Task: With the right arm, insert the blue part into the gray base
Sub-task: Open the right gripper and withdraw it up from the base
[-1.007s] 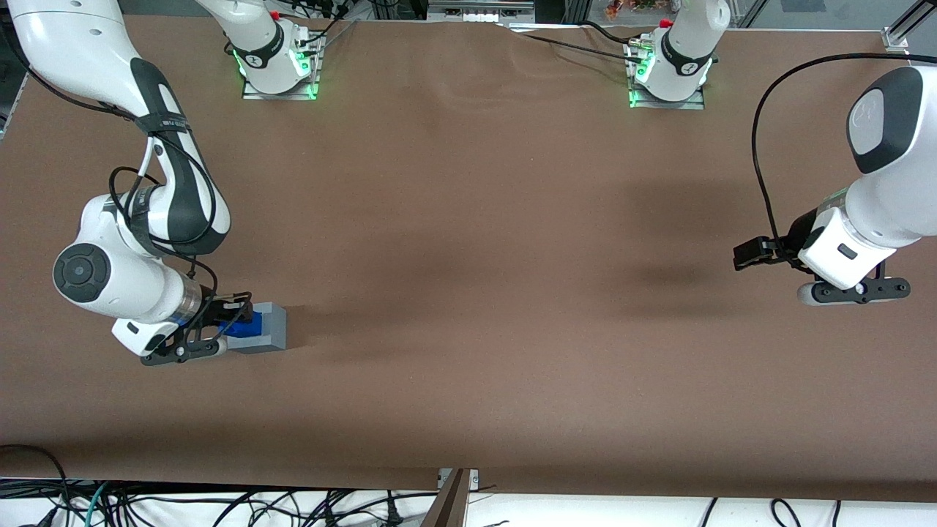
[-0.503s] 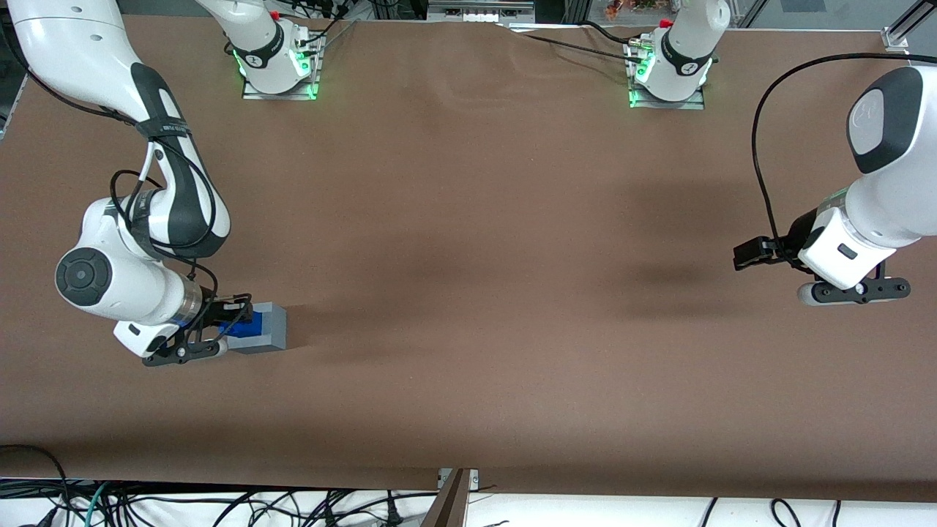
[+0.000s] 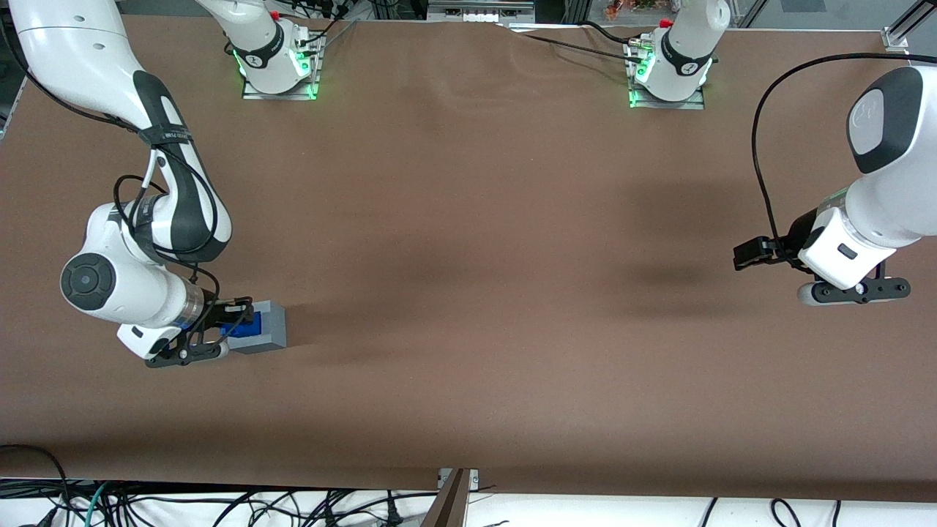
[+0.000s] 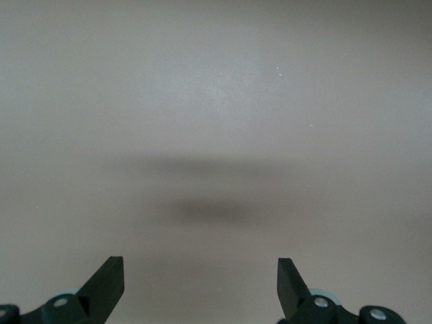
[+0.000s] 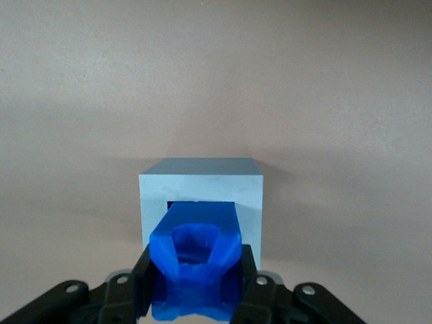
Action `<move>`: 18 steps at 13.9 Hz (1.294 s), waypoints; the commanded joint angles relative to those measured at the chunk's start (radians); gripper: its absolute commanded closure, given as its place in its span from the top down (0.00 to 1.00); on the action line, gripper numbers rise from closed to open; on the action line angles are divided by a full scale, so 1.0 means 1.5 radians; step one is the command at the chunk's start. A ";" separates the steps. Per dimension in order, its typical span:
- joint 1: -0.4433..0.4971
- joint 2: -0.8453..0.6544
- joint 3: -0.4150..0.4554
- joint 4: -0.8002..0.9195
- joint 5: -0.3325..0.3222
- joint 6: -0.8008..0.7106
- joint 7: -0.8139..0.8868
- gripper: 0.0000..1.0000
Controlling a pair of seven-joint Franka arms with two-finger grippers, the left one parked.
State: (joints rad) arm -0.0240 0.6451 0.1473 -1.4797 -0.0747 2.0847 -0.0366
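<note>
The gray base (image 3: pixel 268 326) is a light gray cube on the brown table toward the working arm's end. In the right wrist view the gray base (image 5: pixel 202 185) shows a dark square recess. My right gripper (image 3: pixel 236 322) is shut on the blue part (image 3: pixel 244 325) and holds it directly over the base. In the right wrist view the blue part (image 5: pixel 197 260) sits between the black fingers (image 5: pixel 246 283) of my gripper (image 5: pixel 196 287), with its leading end at the recess mouth. How deep it sits cannot be seen.
The brown table (image 3: pixel 468 293) runs across the whole scene. Two arm bases with green lights (image 3: pixel 278 62) (image 3: pixel 670 69) stand at the edge farthest from the front camera. Cables hang below the near edge (image 3: pixel 219 505).
My right arm has hardly moved, and the blue part is about where it was. The base has not moved.
</note>
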 commanded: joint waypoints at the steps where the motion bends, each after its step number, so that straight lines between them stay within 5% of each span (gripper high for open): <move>1: -0.003 0.015 0.002 0.017 0.006 0.004 -0.002 0.86; 2: -0.003 0.014 0.002 0.017 0.007 0.005 -0.002 0.98; 10: 0.001 -0.046 0.004 0.017 0.011 -0.016 0.014 0.99; 18: 0.001 -0.286 0.008 -0.010 0.028 -0.294 0.048 0.99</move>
State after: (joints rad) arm -0.0196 0.3127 0.1579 -1.4282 -0.0627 1.6884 0.0222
